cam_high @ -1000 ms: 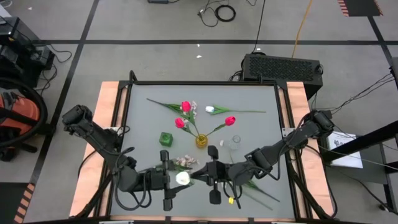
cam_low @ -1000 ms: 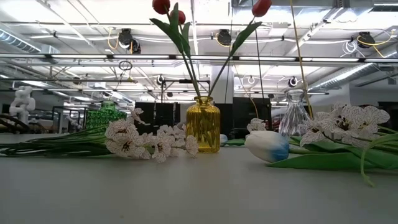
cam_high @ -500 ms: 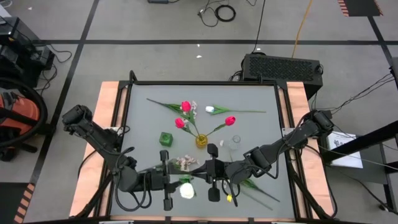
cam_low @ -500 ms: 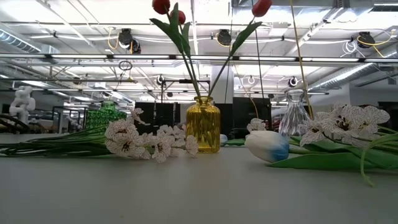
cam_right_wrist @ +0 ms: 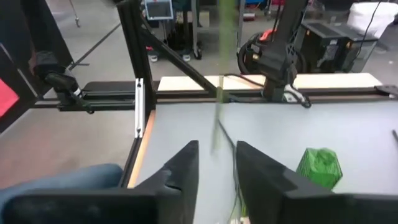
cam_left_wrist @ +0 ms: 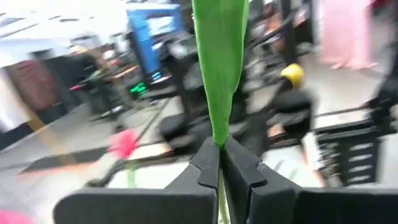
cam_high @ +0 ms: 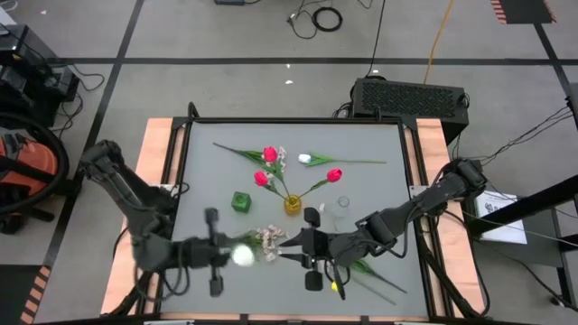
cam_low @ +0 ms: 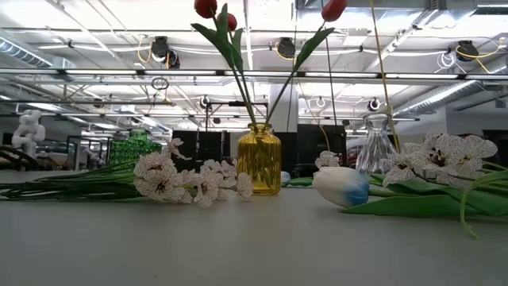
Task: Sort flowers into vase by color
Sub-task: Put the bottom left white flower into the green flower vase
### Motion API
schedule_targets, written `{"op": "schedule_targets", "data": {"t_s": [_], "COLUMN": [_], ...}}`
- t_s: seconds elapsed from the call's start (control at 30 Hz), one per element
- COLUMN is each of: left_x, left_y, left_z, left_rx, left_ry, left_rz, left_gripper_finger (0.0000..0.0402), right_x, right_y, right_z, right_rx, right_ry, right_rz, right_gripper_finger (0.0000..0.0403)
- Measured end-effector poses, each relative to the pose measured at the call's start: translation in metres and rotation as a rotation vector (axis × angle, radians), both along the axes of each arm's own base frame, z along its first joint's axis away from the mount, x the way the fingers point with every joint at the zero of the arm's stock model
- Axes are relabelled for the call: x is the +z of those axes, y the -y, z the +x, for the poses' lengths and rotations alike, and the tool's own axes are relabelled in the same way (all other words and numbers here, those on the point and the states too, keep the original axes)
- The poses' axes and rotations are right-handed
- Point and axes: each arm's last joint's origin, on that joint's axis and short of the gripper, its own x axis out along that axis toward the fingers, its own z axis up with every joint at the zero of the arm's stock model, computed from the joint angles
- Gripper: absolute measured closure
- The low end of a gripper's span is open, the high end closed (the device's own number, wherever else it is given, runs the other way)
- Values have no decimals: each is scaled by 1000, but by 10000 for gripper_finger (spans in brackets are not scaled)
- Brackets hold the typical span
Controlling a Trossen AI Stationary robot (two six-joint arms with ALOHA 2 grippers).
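Observation:
A white tulip (cam_high: pixel 242 256) hangs above the near part of the table, with my left gripper (cam_high: pixel 231 258) shut on its green stem (cam_left_wrist: pixel 219 74). My right gripper (cam_high: pixel 284 251) stands open just to its right, and the blurred stem (cam_right_wrist: pixel 219 118) shows beyond its two fingers without touching them. The yellow vase (cam_high: pixel 292 205) holds red tulips (cam_high: pixel 269 155). A green vase (cam_high: pixel 240 201) and a clear vase (cam_high: pixel 341 206) stand on either side of it. A pale blossom spray (cam_high: pixel 266 236) lies flat on the table between the grippers. Neither gripper shows in the low view. My left gripper pinches the tulip's green stem (cam_left_wrist: pixel 219 140) between its two fingers. The fingers come level from the table's left side and lie across the stem. The white head sits just past the fingertips, lifted clear of the table.
Another white tulip (cam_high: pixel 305 159) lies at the far side of the table. More stems and leaves (cam_high: pixel 366 271) lie under my right arm. In the low view a white tulip (cam_low: pixel 341 186) and blossom sprays (cam_low: pixel 186 181) lie in front of the vases.
My left gripper has shut on the white tulip's stem and my right gripper has opened and let it go. My left gripper has then gone toward the table's left edge, carrying the tulip away from my right gripper, which has stayed in place.

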Motion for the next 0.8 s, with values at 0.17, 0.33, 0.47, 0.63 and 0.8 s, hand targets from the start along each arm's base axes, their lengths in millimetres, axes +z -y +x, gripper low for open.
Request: {"op": "schedule_targets", "data": {"t_s": [0.17,0.33,0.47,0.63,0.8], "left_x": [-3,-23,-40,-57,-69], "left_y": [-26,-55,-77,-98,-109], "left_z": [-38,-66,-84,-99,-107], "left_rx": [32,24,50,74,118], "left_ry": [19,76,134,150,151], "left_rz": [-64,-159,-211,-242,-249], "left_gripper_finger": [394,395,395,396,396], "right_x": [15,29,31,34,32], "right_y": [-3,-12,-20,-26,-29], "right_z": [-23,-44,-58,-71,-75], "right_rx": [25,78,120,154,168], "right_ry": [-26,-12,-36,-59,-74], "right_rz": [30,34,15,-4,-15], "right_gripper_finger": [267,255,256,262,266]}}
